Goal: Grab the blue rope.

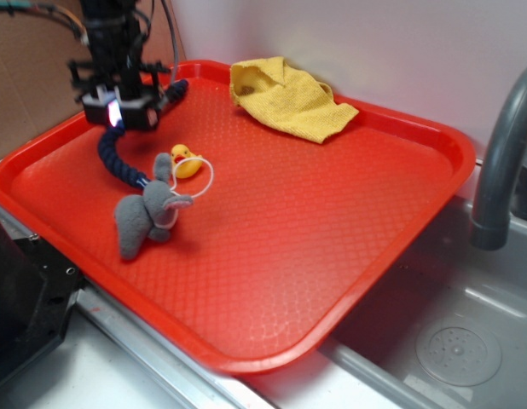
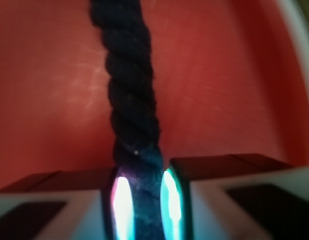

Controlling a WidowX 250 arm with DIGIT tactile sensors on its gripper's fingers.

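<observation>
no readable text, labels, brands, numbers or signs appear in either view.

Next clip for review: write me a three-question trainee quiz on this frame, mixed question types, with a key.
1. True or false: the gripper has the blue rope between its fingers.
2. Multiple choice: what lies at the far edge of the red tray? A) a yellow cloth B) a green sponge C) a metal spoon
3. Fill in: the white string loop lies by the rubber duck and the grey plush ____.

Key: 1. True, the wrist view shows the rope pinched between the fingers. 2. A. 3. elephant.
</observation>
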